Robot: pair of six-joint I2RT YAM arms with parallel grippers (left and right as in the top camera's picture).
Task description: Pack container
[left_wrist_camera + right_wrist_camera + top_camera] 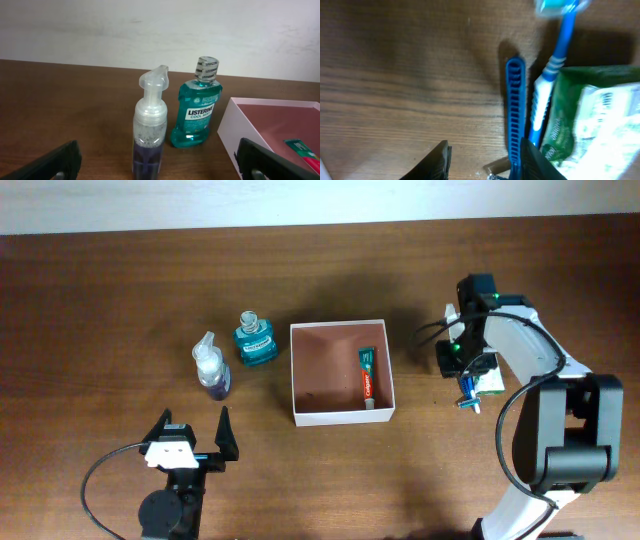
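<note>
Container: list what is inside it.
One red and green toothpaste tube lies inside the container, near its right wall; the remaining floor shows bare. Whatever might sit beneath the tube is covered.

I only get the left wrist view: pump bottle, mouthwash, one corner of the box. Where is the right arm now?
Observer: Right of the container, with the right gripper pointing down at a ridged blue stick on the table.
Operator: Is it gripping that?
Observer: No. Its jaws stand apart on either side of the stick, and bare wood shows between one finger and it.
</note>
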